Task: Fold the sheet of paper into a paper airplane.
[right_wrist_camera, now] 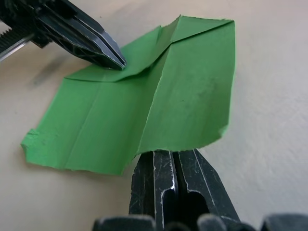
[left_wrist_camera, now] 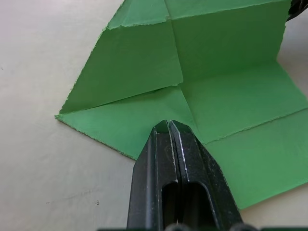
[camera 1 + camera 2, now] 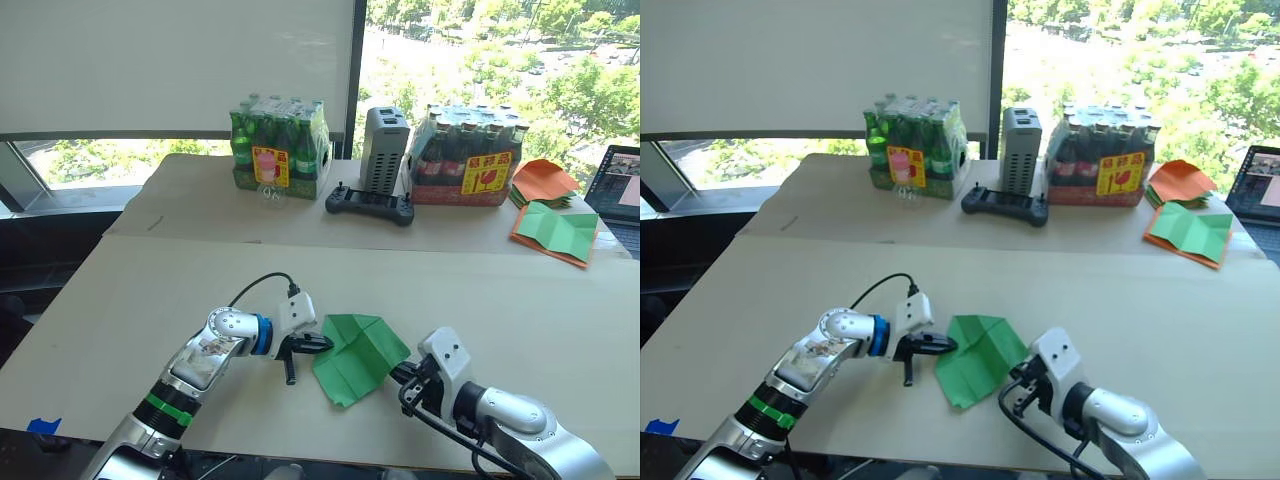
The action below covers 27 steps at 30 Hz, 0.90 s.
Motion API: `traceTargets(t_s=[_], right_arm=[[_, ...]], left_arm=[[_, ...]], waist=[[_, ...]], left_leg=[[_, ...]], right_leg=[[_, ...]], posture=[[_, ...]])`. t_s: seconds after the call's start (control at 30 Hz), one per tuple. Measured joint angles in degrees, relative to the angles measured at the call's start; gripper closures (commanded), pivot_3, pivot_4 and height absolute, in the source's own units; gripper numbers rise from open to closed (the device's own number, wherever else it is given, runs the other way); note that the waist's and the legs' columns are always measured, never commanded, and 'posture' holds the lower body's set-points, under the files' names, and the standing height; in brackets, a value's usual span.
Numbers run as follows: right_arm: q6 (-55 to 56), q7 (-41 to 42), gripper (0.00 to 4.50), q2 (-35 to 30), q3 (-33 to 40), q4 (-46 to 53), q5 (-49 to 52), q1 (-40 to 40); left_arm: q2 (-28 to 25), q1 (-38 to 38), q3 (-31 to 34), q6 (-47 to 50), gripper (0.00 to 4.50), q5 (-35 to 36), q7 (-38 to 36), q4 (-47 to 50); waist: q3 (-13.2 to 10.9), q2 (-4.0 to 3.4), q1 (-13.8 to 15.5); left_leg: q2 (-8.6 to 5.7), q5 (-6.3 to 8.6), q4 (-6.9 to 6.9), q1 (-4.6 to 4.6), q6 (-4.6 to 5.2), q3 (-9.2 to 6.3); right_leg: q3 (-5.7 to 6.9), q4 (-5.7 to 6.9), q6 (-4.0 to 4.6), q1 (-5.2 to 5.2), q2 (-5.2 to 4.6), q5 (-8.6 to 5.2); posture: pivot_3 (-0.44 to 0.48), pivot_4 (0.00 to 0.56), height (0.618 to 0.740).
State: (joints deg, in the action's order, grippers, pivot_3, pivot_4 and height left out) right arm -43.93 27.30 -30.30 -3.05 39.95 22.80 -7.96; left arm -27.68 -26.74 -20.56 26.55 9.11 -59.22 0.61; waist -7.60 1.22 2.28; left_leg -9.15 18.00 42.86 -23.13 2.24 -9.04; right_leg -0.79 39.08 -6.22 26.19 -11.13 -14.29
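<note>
The sheet of paper [image 3: 358,355] is bright green and partly folded, with crease lines and one flap raised. It lies on the tan table near the front edge, between my two arms. My left gripper [image 3: 322,343] is at the sheet's left edge, its fingers [image 2: 185,159] pressed together with a sliver of green between the tips. My right gripper [image 3: 397,374] is at the sheet's right edge, fingers [image 1: 166,178] shut on the paper's rim. In the right wrist view the left gripper [image 1: 118,62] pinches the far edge of the sheet [image 1: 144,106].
At the back of the table stand two shrink-wrapped packs of bottles [image 3: 280,148] [image 3: 465,155], a grey box [image 3: 384,148] and a black controller [image 3: 370,204]. Orange papers and a green creased sheet edged with orange [image 3: 555,232] lie back right, beside a laptop [image 3: 618,185].
</note>
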Motion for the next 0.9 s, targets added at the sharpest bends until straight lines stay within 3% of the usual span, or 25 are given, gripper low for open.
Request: traceTargets(t_s=[0.43,0.77,0.9], right_arm=[[0.0,0.6,4.50,1.3,-3.4,-1.9,0.0,4.3],[0.6,1.8,4.50,5.9,-11.0,-8.8,-2.0,16.6],[2.8,2.3,4.50,6.3,-13.5,-11.9,-4.3,18.6]], left_arm=[[3.6,-3.8,-2.8,-0.7,4.46,-1.2,-1.2,-3.7],[3.7,-3.9,-2.5,-2.3,4.46,-1.2,-1.5,-5.1],[1.5,-2.1,-0.3,-1.5,4.46,-0.9,-0.9,-3.2]], waist=[[0.0,0.00,-0.3],[0.0,0.00,-0.8],[0.0,0.00,-1.5]], left_leg=[[0.02,0.00,0.00,-0.04,0.00,0.01],[0.00,-0.01,0.03,-0.04,-0.01,-0.03],[0.01,-0.01,0.02,-0.01,-0.01,-0.03]], right_leg=[[0.00,0.00,0.00,0.06,0.02,0.00],[0.02,0.05,0.00,0.05,0.01,0.00],[0.01,0.08,0.00,0.07,0.02,0.00]], posture=[[0.000,0.150,0.675],[0.000,0.150,0.675],[0.000,0.150,0.675]])
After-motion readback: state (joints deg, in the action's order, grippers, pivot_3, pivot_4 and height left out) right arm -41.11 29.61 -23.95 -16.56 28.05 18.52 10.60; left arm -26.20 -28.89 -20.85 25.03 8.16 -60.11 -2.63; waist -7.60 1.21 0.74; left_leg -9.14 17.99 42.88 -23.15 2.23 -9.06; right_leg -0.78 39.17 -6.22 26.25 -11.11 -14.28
